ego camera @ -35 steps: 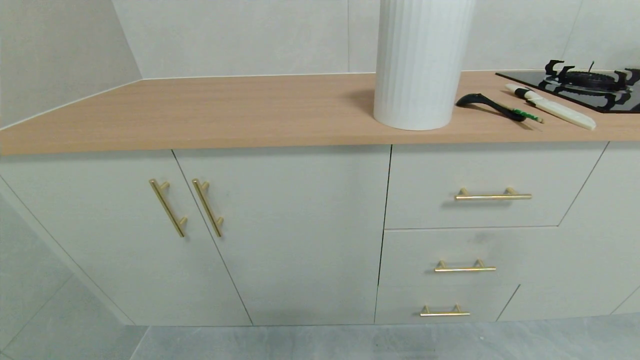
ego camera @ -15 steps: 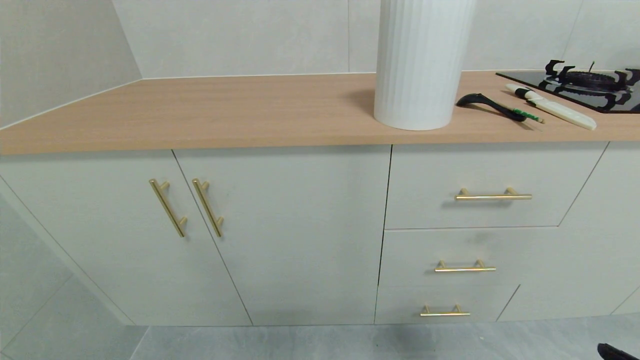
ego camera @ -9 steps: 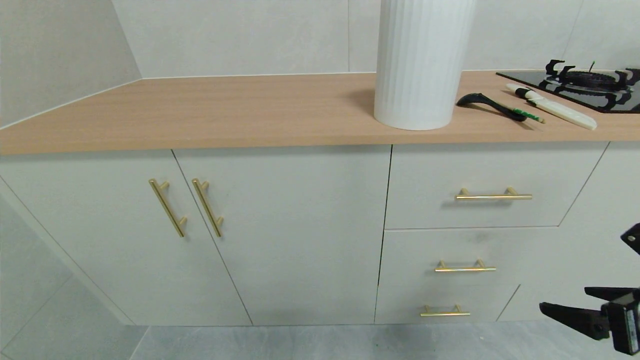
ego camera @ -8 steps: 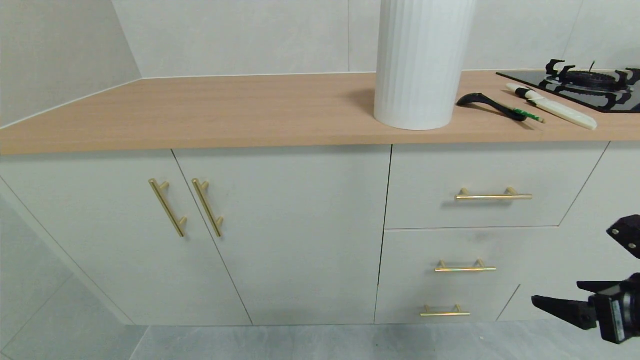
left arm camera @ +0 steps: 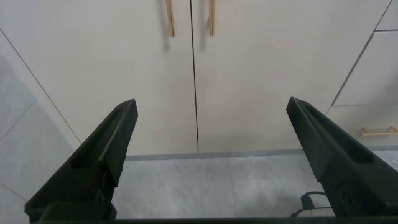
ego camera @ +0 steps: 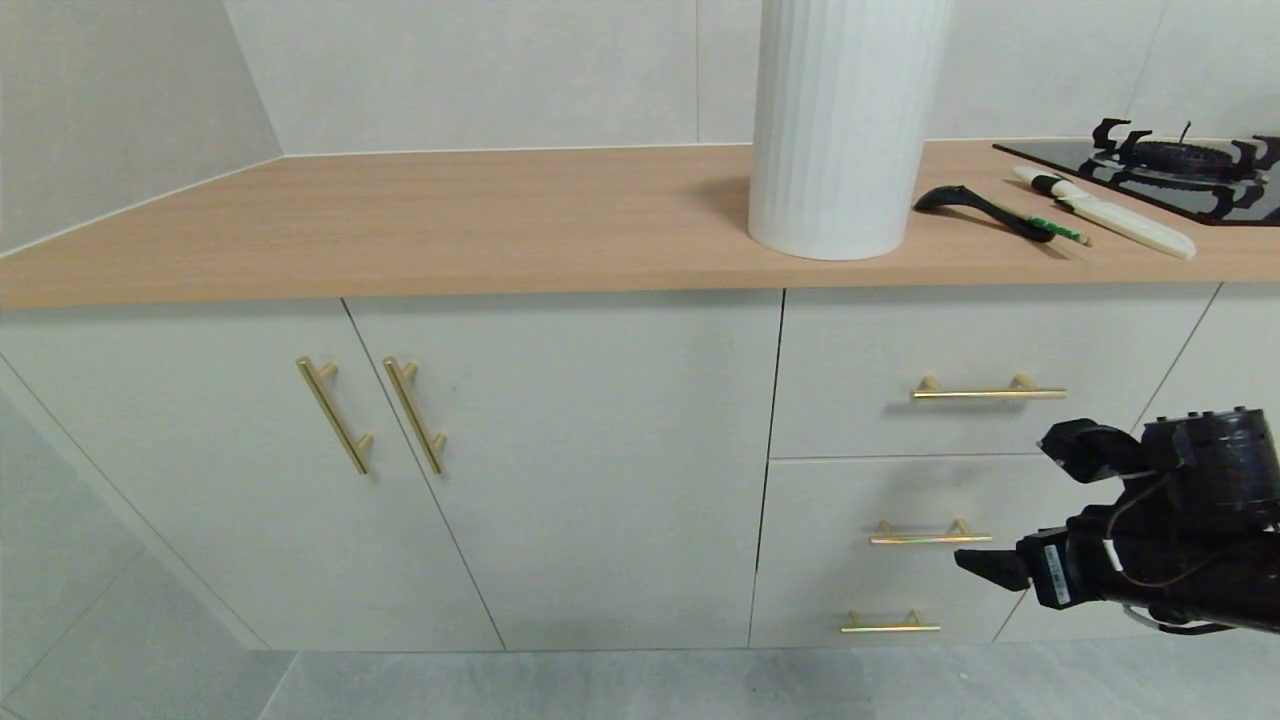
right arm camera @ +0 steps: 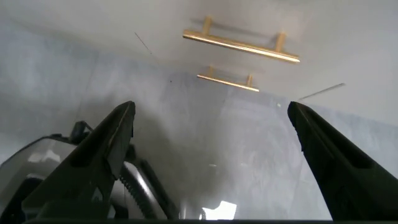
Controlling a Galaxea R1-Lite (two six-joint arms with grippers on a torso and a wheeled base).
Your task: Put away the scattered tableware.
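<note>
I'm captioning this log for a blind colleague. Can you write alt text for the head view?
The right gripper, open, hangs in front of the lower drawers of a pale kitchen cabinet. On the wooden counter above, a black ladle and a white knife lie beside a tall white ribbed container, with a stove at the far right.

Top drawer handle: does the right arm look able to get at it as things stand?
Probably yes. The right gripper, fingers open, hangs before the drawer fronts, below and right of the top drawer handle, with nothing between them.
</note>
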